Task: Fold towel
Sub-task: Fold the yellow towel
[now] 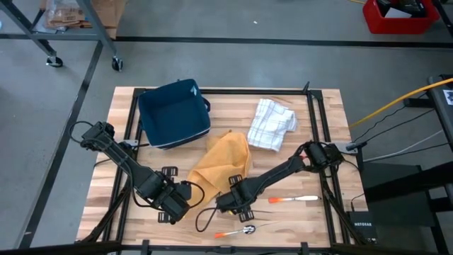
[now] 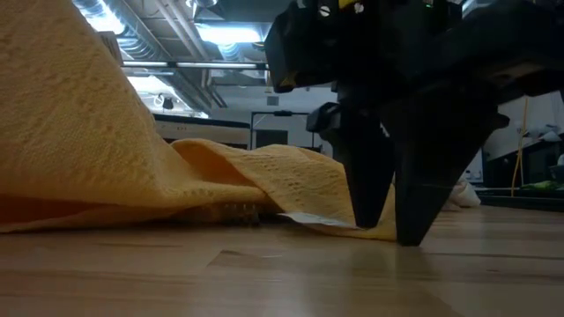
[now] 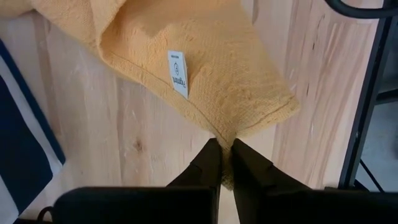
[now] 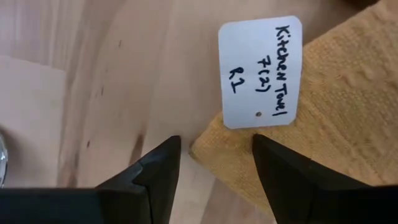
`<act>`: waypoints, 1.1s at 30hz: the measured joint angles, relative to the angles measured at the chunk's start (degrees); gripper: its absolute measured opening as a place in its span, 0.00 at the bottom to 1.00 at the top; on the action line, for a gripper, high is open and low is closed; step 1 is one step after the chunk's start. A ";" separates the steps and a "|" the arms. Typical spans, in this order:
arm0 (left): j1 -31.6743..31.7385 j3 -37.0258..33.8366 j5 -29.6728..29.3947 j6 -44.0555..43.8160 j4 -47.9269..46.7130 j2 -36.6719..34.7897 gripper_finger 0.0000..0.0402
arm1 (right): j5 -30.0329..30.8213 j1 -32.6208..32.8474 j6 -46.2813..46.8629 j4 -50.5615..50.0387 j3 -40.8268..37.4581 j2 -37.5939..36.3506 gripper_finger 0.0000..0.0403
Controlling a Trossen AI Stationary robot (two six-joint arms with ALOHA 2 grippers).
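Observation:
A yellow-orange towel lies crumpled at the middle of the table. My left gripper sits at the towel's near-left corner and is shut on it. A white sewn label shows on the cloth just beyond the fingers. My right gripper is open at the towel's near corner. Its fingers point down, one on either side of that corner, which carries a handwritten paper tag. In the low view, the fingertips reach the table top. My left gripper pinches the towel's hemmed edge at a corner between its two fingers. The cloth spreads away from the fingertips. In the low view it rises off the table toward that hold, while the rest lies on the wood. My right gripper straddles the tagged corner; whether its fingers touch the cloth, I cannot tell.
A navy fabric bin stands at the far left. A folded white checked towel lies at the far right. Two orange-handled utensils lie near the table's near edge.

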 joint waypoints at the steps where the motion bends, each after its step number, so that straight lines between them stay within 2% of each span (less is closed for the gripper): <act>1: 0.00 0.00 0.01 0.00 0.04 0.00 0.03 | 0.09 0.00 0.00 -0.10 0.02 0.36 0.51; 6: 0.00 0.00 0.01 0.00 0.03 0.00 0.02 | 0.19 0.04 0.09 -0.20 -0.03 1.12 0.45; 10: 0.00 0.00 -0.31 0.00 0.02 -0.02 0.03 | -0.11 0.11 0.11 -0.01 -0.07 1.21 0.29; 14: 0.00 0.00 -0.33 0.00 0.02 0.00 0.02 | -0.49 0.13 0.17 0.26 -0.09 1.26 0.09; 16: 0.00 0.00 -0.36 0.00 0.02 -0.01 0.02 | -0.76 0.05 0.20 0.26 -0.09 1.26 0.04; 21: -0.25 0.00 -4.01 -0.02 0.00 -0.02 0.02 | -0.78 0.09 0.23 -1.69 1.87 1.40 0.07; 24: -0.68 0.00 -8.01 -0.82 -0.06 -0.02 0.01 | -0.09 0.09 0.21 -6.33 5.81 2.03 0.03; 28: -1.48 0.00 -12.58 -3.05 -0.74 -0.02 0.02 | 5.84 0.00 0.07 -14.85 13.01 2.15 0.03; 33: -2.69 0.58 -16.55 -6.75 -3.35 -0.02 0.01 | 17.14 0.00 0.48 -29.27 23.25 1.90 0.02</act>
